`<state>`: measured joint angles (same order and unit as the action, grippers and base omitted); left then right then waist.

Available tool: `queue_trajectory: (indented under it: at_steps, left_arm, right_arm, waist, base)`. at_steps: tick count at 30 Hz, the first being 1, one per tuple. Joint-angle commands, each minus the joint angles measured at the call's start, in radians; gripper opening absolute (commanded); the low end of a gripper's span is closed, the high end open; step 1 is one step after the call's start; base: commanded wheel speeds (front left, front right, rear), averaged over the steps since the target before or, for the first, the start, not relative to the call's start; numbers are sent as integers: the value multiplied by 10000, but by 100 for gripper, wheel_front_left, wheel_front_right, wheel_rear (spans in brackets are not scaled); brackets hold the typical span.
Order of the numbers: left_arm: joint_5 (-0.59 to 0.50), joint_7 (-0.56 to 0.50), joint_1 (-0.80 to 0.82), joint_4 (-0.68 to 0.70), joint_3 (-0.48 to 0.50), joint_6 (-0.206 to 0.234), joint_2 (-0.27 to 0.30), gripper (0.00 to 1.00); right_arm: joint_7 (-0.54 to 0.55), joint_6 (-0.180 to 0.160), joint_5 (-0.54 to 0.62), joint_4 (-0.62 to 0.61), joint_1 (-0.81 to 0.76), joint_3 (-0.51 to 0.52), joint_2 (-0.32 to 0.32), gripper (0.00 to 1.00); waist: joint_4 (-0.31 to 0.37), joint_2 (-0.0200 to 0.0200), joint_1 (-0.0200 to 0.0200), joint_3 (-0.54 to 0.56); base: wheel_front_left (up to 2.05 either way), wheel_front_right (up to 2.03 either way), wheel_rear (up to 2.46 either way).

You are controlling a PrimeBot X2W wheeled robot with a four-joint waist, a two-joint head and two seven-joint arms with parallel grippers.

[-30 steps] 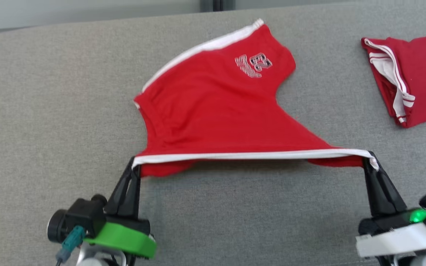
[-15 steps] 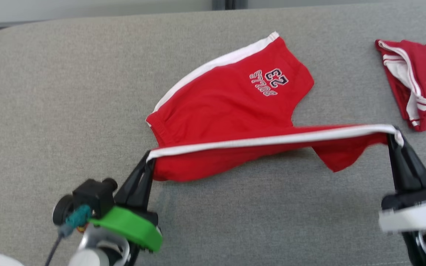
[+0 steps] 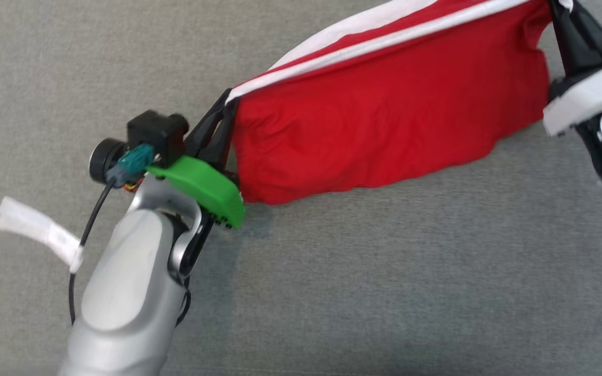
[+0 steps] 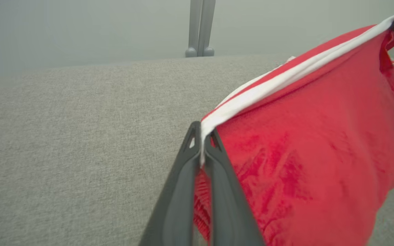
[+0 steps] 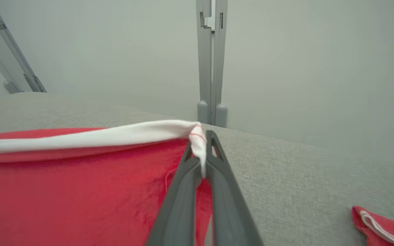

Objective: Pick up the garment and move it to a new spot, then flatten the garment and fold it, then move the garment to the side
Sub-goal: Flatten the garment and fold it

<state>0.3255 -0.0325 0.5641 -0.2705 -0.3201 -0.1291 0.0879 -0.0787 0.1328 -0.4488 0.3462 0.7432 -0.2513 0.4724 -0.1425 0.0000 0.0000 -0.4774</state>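
The left end effector (image 4: 202, 136) and right end effector (image 5: 202, 153) clamp the garment (image 3: 384, 115) aloft, seemingly mid-fold; next, lay it down evenly.

Looks like a robot lab test cell: grey fabric-covered counter (image 3: 384, 292), bare pale wall panels (image 5: 320, 68), grey metal frame post (image 5: 212, 68), slanted struts (image 5: 12, 61) behind.

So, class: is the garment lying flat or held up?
Held up: the garment hangs between left gripper and right gripper, both shut on its white band.
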Motion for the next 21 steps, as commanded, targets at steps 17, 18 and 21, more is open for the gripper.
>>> queue_trajectory:
  at_steps: [17,18,21]
  left_arm:
    - [1300,1655,1707,-2601,-1769,-2,356,100]
    - [1237,1870,1619,-2608,-1752,27,421,100]
    - [1074,2505,1363,-2382,-1559,292,613,100]
  right_arm:
    - [-1698,-32,-660,3936,2703,-2639,-85,100]
    - [-1784,-32,-580,3811,2586,-2676,-86,100]
    - [-1874,-32,-410,3105,2263,-2302,-117,100]
  waist:
    - [-678,0,0,-601]
    - [-605,0,0,-523]
    - [-387,0,0,-312]
  base:
    - [0,0,0]
    - [0,0,0]
    - [0,0,0]
